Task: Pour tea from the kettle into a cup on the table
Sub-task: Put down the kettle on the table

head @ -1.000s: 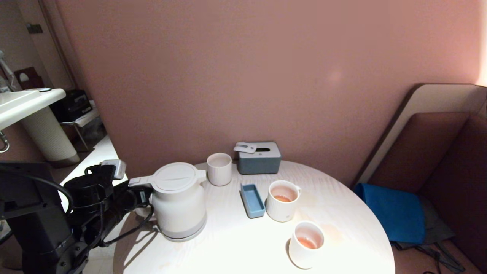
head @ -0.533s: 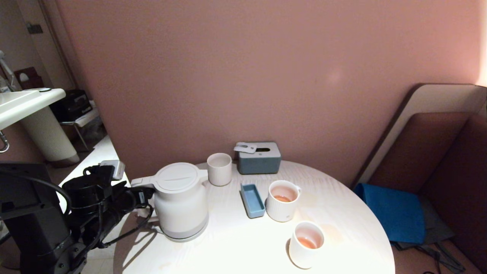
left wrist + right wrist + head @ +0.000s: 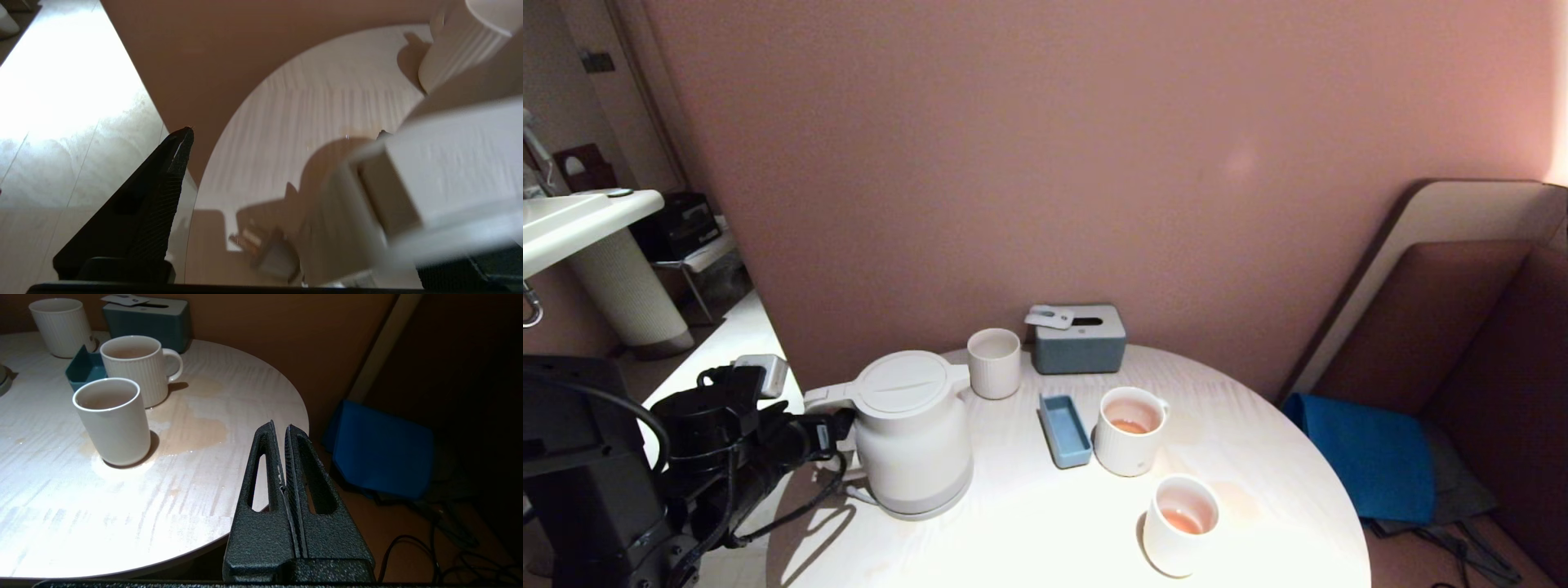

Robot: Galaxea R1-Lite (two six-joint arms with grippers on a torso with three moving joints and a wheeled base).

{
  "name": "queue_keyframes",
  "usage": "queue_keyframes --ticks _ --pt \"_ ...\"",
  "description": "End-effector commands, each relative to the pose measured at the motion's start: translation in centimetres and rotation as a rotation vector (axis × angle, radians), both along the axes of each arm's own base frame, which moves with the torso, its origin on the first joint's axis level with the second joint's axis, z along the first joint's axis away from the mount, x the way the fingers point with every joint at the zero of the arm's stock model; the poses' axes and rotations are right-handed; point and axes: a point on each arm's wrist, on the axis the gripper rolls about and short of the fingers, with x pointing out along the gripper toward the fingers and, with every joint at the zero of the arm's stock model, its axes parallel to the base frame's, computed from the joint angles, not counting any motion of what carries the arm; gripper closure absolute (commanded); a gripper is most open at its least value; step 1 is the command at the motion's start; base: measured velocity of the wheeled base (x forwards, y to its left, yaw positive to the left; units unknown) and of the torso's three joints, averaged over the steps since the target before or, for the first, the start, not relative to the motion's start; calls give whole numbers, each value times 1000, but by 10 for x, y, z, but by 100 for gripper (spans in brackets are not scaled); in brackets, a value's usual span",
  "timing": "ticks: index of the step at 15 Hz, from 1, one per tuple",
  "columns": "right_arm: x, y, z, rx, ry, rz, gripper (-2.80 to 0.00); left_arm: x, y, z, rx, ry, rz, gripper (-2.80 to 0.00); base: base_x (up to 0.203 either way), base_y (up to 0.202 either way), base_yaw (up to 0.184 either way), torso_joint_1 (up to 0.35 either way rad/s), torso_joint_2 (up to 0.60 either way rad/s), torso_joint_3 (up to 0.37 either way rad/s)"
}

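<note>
The large cream-white electric kettle [image 3: 911, 433] with a flat round lid stands upright near the left edge of the round table [image 3: 1045, 531] of pale whitish wood grain, its squarish loop handle pointing left. The left gripper [image 3: 837, 429] sits level at that handle with its jaws spread wide; the left wrist view shows one black finger [image 3: 163, 192] well clear of the handle, so nothing is gripped. To the kettle's right, past a small blue rectangular tray [image 3: 1064, 430], stands the white ribbed mug [image 3: 1129, 430] with a small loop handle, holding a little pale orange-pink tea [image 3: 1129, 425]. A smooth white cup [image 3: 1180, 524] nearer the front also holds some. A ribbed handleless tumbler [image 3: 993, 363] and a grey-blue tissue box [image 3: 1080, 339] stand at the back. The right gripper [image 3: 284, 430] hangs beyond the table's right edge, fingers pressed together, empty.
</note>
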Motion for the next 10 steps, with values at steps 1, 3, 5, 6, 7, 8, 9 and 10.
queue_keyframes --ticks 1,3,5,6,7,8,9,10 --pt "0 0 0 -1 1 0 0 -9 1 3 -1 2 0 -280 0 0 0 0 0 0" --pt "0 0 0 -1 1 0 0 -12 1 4 -1 4 -1 -280 0 0 0 0 0 0" --pt "0 0 0 -1 1 0 0 -21 2 7 -3 10 -1 -280 0 0 0 0 0 0" --pt "0 0 0 0 1 0 0 -27 2 9 -5 12 -2 -280 0 0 0 0 0 0" --pt "0 0 0 1 1 0 0 -32 3 11 -7 12 -5 -280 0 0 0 0 0 0" --pt "0 0 0 -1 1 0 0 -39 3 13 -10 18 -6 -280 0 0 0 0 0 0" --pt "0 0 0 -1 1 0 0 -46 4 13 -10 25 -5 -280 0 0 0 0 0 0" --pt "0 0 0 -1 1 0 0 -50 5 16 -13 19 -2 -280 0 0 0 0 0 0"
